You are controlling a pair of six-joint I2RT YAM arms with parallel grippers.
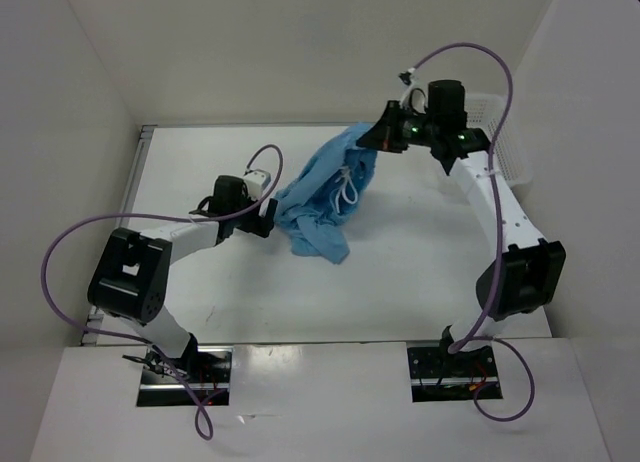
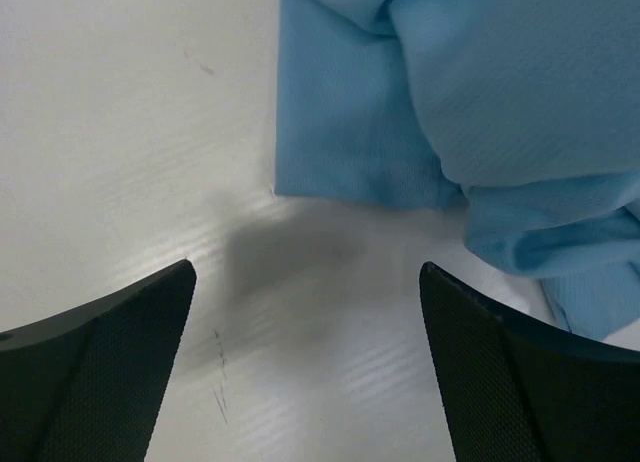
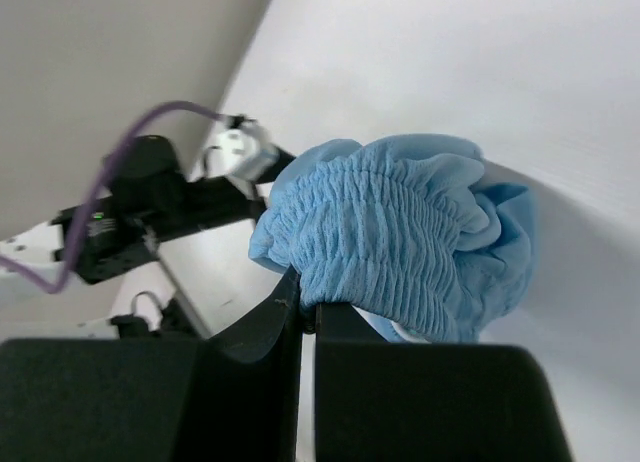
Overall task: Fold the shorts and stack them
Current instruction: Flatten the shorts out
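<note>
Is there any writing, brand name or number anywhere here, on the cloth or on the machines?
No text can be read in any view.
On the shorts: no label or print shows.
On the left arm, right arm and basket: no legible marking.

Bright, even overhead light; soft shadows.

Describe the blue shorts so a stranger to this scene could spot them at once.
On the white table, look between the two arms. Light sky-blue soft fabric shorts lie crumpled there, the gathered waistband pinched up by the right gripper. Nothing else is blue, and a white drawstring hangs across them.
</note>
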